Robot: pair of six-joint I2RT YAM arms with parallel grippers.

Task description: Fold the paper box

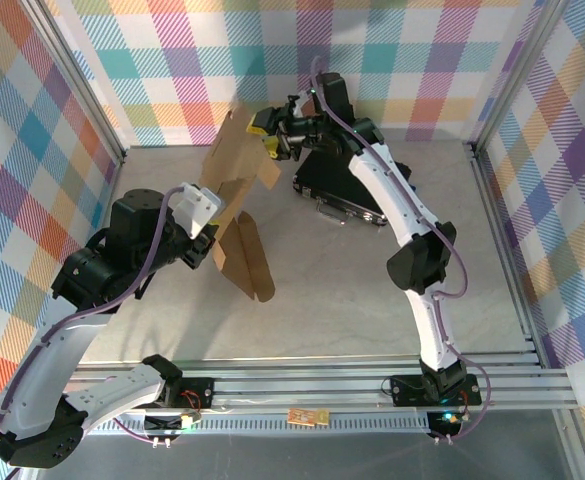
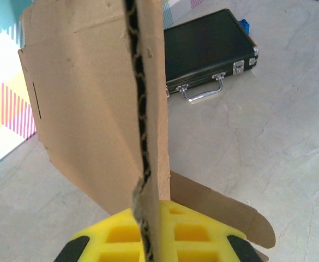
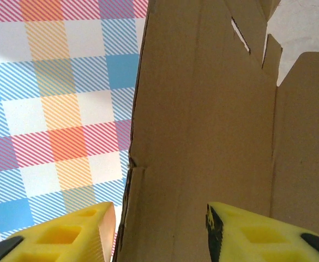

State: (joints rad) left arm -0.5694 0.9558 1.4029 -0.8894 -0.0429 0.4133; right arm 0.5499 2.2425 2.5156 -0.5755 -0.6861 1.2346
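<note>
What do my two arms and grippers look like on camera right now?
Both arms, left arm and right arm, have white link shells and black joints. A purple-grey cable runs along each. The left gripper has a black body with a white part on top, the right gripper a black one. Fingers are yellow pocketed blocks with black patches.

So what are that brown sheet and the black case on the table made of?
The paper box looks like plain brown corrugated cardboard with a matte finish: its cut edge shows the wavy inner layer. The black case seems to be a hard shell with a smooth, slightly glossy skin and a shiny metal handle; its core is unclear.
</note>
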